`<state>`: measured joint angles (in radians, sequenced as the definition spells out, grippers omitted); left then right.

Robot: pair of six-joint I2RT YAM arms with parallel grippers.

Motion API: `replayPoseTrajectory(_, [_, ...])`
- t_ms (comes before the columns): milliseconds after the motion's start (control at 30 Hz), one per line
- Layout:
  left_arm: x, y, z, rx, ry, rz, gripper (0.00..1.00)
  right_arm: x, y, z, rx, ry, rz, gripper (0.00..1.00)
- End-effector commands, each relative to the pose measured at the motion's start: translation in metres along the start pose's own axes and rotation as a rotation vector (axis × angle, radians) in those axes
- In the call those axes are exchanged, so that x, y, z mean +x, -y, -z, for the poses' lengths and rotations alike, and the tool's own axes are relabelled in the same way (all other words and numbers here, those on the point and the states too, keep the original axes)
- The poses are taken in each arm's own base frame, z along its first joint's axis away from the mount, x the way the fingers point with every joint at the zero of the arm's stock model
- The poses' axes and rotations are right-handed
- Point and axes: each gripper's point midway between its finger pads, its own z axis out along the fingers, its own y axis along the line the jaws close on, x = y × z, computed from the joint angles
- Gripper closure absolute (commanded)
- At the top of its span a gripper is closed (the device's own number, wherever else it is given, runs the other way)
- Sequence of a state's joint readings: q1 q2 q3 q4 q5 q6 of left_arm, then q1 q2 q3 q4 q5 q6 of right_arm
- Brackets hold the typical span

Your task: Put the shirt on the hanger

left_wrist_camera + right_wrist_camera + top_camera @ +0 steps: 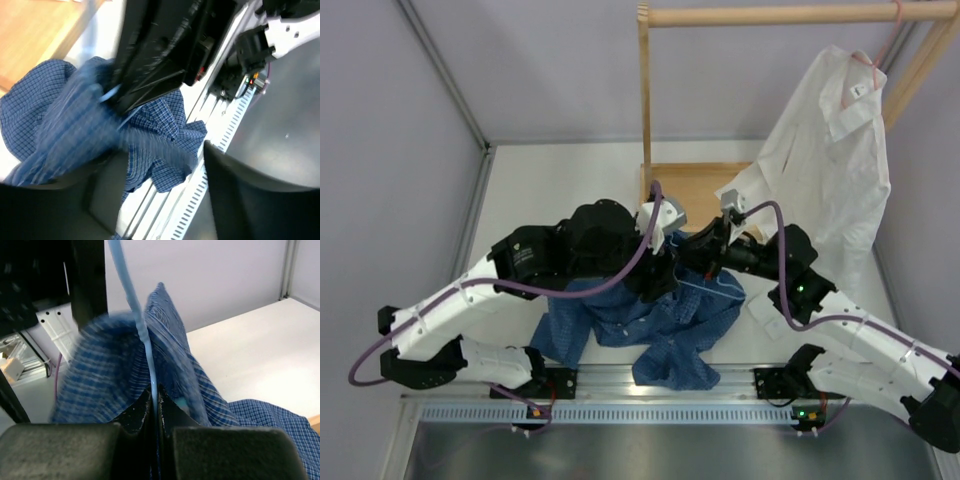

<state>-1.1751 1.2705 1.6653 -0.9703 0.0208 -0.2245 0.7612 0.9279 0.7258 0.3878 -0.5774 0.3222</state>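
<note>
Right gripper (154, 405) pressed together on hanger (149, 365); thin light blue wire rises straight up from its fingertips; shirt (105, 380) draped round wire just above pads, rest slumped on table (260, 340) below; left gripper (155, 175) spread wide, blurred checked cloth just ahead, nothing clamped; cloth likely light, limp, prone to slide off smooth wire; wire probably springy, may twist in pinch; best hold looks like collar or shoulder seam, not loose folds.

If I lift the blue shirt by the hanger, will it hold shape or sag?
Probably sags: the shirt lies crumpled in soft folds, so it looks floppy. It may also slip along the hanger, a thin smooth-looking wire pinched by the right gripper.
</note>
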Motion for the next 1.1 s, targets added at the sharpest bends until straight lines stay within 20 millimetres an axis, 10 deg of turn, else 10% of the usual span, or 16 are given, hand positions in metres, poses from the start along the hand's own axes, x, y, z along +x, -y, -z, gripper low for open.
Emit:
replayPoseTrajectory(0, [-0.039,-0.011,0.037,-0.075,0.209,-0.004,0.31,-0.044,-0.01,0.01,0.0,0.219,0.064,1.0])
replayPoseTrajectory(100, [-0.052,-0.04,0.077,-0.234,0.331,0.012,0.02,-0.052,-0.018,0.018,-0.023,0.284,0.071,1.0])
replayPoseTrajectory(300, [-0.049,-0.107,0.15,-0.618,0.497,0.079,0.02,-0.065,-0.029,0.031,-0.055,0.401,0.074,1.0])
replayPoseTrajectory(500, [-0.034,-0.097,0.112,-0.536,0.381,-0.077,0.02,-0.06,-0.028,0.035,-0.024,0.359,0.087,1.0])
replayPoseTrajectory(767, [-0.054,-0.013,0.069,-0.048,0.449,-0.528,0.09,-0.037,-0.017,0.039,0.053,0.218,0.055,1.0])
replayPoseTrajectory(1067, [-0.064,0.004,0.022,0.064,0.361,-0.605,0.06,-0.026,-0.033,0.045,-0.024,0.137,0.098,1.0])
